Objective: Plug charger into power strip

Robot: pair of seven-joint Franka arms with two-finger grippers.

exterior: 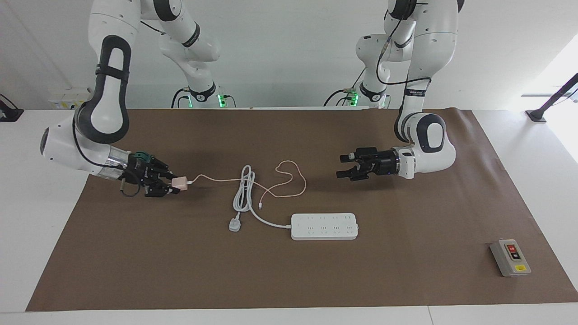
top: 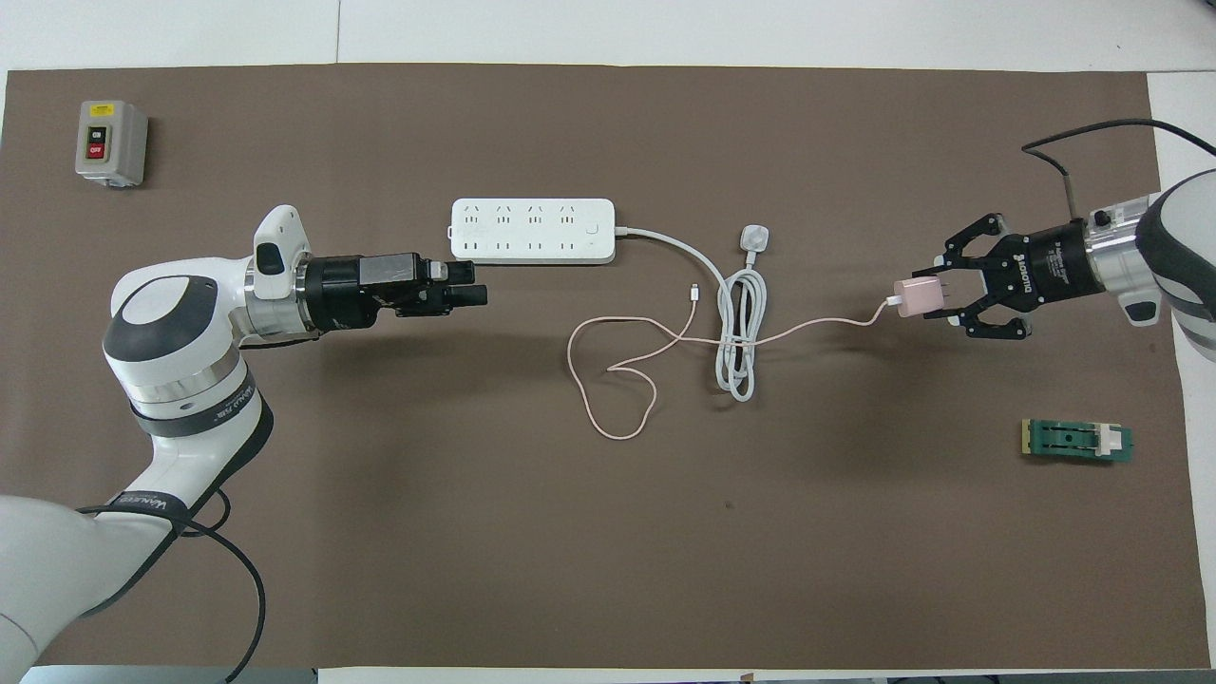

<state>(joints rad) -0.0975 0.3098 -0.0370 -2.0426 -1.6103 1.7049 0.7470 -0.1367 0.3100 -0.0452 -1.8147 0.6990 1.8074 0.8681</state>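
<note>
While the charger [exterior: 179, 183] sits pinched between the closed fingers of the right gripper [exterior: 174, 185], it hangs above the brown mat toward the right arm's end of the table [exterior: 519, 135]. Its thin pink cable [top: 617, 380] trails down across the coiled white cord [top: 736, 332] and loops on the mat. Farther from the robots lies the power strip [exterior: 324, 226], flat, its white plug [exterior: 234, 224] beside it. Over the mat near the strip hangs the left gripper [exterior: 344, 166], fingers spread and empty. A grey switch box [exterior: 510, 257] and a green part [top: 1076, 441] lie well apart.
</note>
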